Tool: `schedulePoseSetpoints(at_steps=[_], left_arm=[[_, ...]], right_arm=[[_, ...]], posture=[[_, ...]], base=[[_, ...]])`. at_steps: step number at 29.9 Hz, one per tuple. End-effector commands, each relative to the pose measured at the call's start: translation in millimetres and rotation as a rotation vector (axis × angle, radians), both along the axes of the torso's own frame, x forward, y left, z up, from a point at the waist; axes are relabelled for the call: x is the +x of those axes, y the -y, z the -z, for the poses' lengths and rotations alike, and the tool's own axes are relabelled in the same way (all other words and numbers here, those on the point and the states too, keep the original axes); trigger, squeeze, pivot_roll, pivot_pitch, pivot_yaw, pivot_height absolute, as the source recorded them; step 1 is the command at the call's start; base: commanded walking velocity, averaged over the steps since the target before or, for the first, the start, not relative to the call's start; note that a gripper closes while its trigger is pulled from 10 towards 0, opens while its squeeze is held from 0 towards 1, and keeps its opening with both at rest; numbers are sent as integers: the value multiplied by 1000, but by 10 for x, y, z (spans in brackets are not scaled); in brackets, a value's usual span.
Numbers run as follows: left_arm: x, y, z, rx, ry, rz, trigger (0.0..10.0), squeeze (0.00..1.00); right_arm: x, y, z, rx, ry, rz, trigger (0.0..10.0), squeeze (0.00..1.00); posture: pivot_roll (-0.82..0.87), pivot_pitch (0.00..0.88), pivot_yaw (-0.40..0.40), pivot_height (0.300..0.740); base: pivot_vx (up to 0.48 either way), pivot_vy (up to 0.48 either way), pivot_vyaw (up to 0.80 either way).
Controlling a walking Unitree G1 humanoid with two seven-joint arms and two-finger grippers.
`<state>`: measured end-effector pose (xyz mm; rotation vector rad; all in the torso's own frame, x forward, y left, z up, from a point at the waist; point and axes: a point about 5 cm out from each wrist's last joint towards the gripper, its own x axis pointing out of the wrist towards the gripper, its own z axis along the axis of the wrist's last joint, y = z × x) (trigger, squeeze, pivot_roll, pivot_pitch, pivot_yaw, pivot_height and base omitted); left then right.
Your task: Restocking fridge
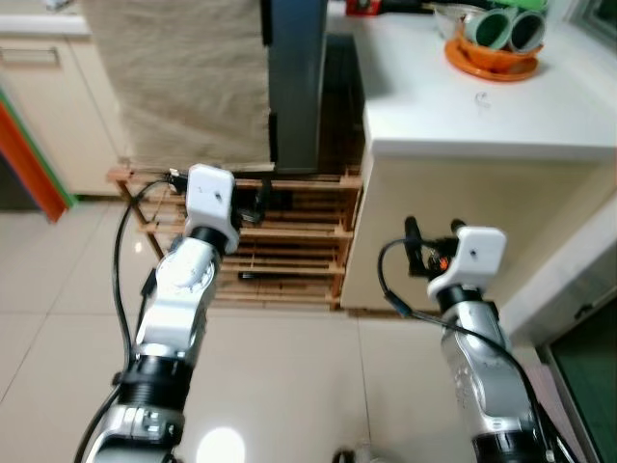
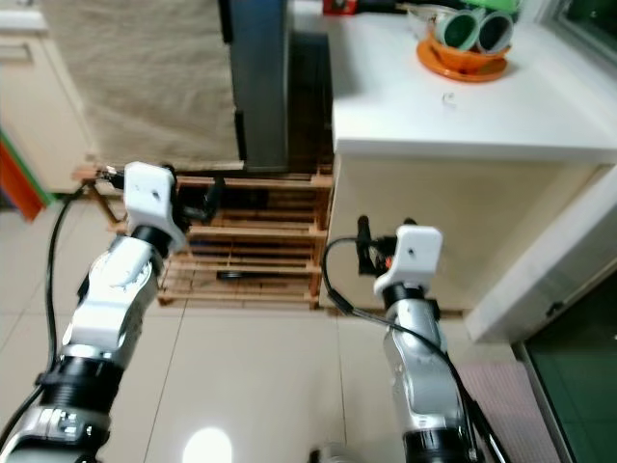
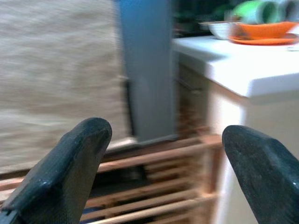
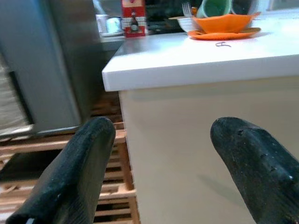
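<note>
I start with my left end effector: its two black fingers stand wide apart with nothing between them. It is raised in front of the low wooden rack, pointing toward the grey upright panel that stands on it. My right end effector is also spread open and empty. It faces the cream side wall of the white worktop, close to the corner. I judge that both arms are held up and forward like this only for travel, so the fingers are ready but do not touch anything while I walk.

Beyond the fingers, the wooden rack has several slatted shelves and sits on the tiled floor below a hanging beige cloth and beside the worktop. On the worktop, far from both arms, there is an orange plate with green cups lying in it, and a small bowl just beside. In the right wrist view I also see a red carton further back.

About the task's thing: I do not see any food item to restock. I cannot confirm if the grey panel belongs to the fridge; it may be its side or door. So I judge the task is at an early, approaching step, and I must first find the goods.
</note>
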<state>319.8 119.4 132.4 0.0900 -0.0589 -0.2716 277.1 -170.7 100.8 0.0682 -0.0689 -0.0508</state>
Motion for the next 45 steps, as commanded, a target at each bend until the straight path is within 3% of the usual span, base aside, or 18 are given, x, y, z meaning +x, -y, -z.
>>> schedulePoseSetpoints(at_steps=[1,7,11,16,28,34,37,40,42,43,45], left_arm=[[-15,-71,-2,11,-9,-15,10000,0],[-10,-97,59,6,-47,-31,10000,0],[64,-201,14,-11,-51,-78,10000,0],[59,-260,14,22,-61,-94,10000,0],[43,-292,79,13,-94,-114,10000,0],[78,-324,132,-44,-132,-145,10000,0],[103,-339,124,33,-95,-188,10000,0],[116,-300,92,47,-76,-168,10000,0],[116,-292,69,47,-68,-165,10000,0],[121,-315,78,49,-75,-178,10000,0],[124,-327,81,50,-78,-182,10000,0]], right_arm=[[32,-56,-79,24,38,-14,10000,0],[19,-79,-67,23,39,-15,10000,0],[31,-111,-20,28,21,-26,10000,0],[50,-138,-22,28,26,-40,10000,0],[-35,-103,99,45,-19,-6,10000,0],[-171,-123,162,35,-38,-16,10000,0],[-209,-121,188,20,-47,-27,10000,0],[-253,-115,209,-3,-50,-48,10000,0],[-341,-111,244,-39,-54,-82,10000,0],[-499,-98,296,-80,-66,-118,10000,0],[-554,-87,316,-76,-76,-119,10000,0]], posture=[[-110,0,15,732],[-108,0,14,732],[-75,0,16,732],[-60,0,22,732],[-54,0,8,732],[-85,0,11,732],[-99,0,14,732],[-106,0,15,732],[-107,0,17,732],[-107,0,18,732],[-112,0,20,732]], base=[[337,341,0],[205,405,0],[0,480,0],[0,480,0],[0,480,0],[0,480,0],[0,375,0],[0,0,0],[184,154,0],[401,262,0],[409,131,0]])
